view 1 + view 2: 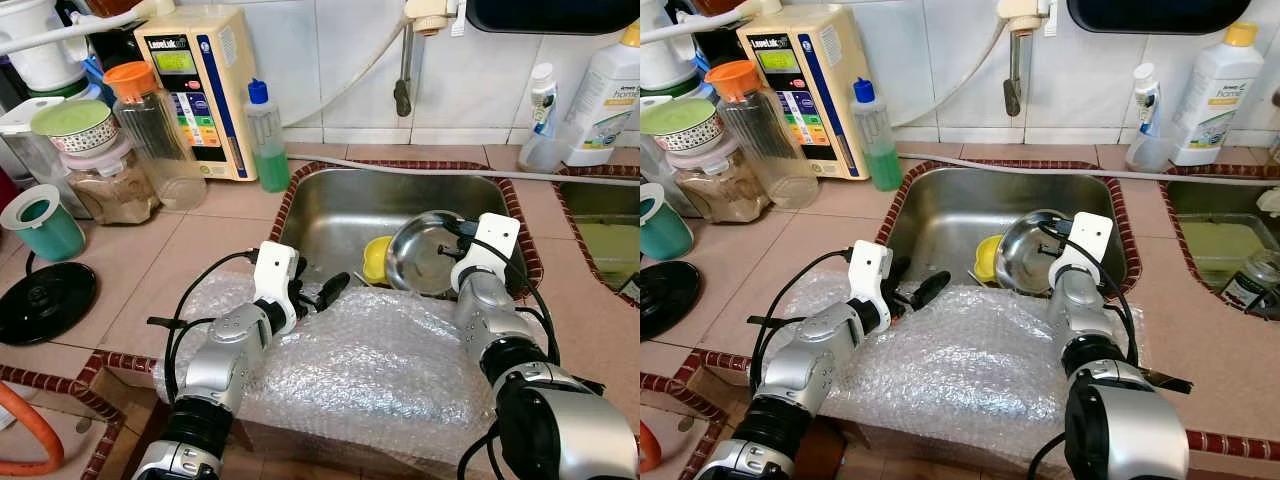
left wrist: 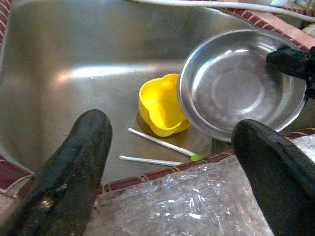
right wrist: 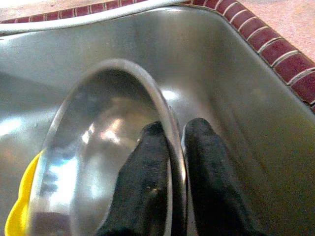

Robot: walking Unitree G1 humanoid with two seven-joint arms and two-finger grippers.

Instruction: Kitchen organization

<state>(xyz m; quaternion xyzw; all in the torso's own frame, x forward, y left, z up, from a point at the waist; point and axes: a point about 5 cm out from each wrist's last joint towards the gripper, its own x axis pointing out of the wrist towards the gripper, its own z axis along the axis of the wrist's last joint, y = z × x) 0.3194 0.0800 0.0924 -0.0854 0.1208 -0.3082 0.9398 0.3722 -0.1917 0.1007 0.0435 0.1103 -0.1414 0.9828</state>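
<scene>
1. Left eye view: a tiled counter (image 1: 210, 250) surrounds a stainless sink (image 1: 340, 205) edged with dark red brick trim; a second basin lies to the far right.
2. A sheet of bubble wrap (image 1: 370, 365) drapes over the near rim of the sink, and both silver forearms rest upon it.
3. The steel bowl (image 1: 425, 255) stands tilted on edge in the right half of the sink, its hollow facing left and near, leaning against a yellow cup (image 1: 377, 260) just to its left.
4. The right gripper (image 3: 176, 142) reaches over the near right rim; in the right wrist view its fingers are clamped on the bowl's rim, one finger (image 3: 142, 182) inside the hollow, the other against the outer wall, next to the sink's right wall.
5. The left gripper (image 1: 318, 292) hovers above the bubble wrap at the near left rim, fingers spread wide apart, holding nothing.
6. Two thin white sticks (image 2: 160, 147) lie on the sink floor between the yellow cup and the near wall.
7. The left and far parts of the sink floor are bare steel, with open room.
8. On the far left counter stand a green-liquid bottle (image 1: 265, 140), jars and a cream appliance (image 1: 205, 85); white bottles (image 1: 600, 95) stand far right.
</scene>
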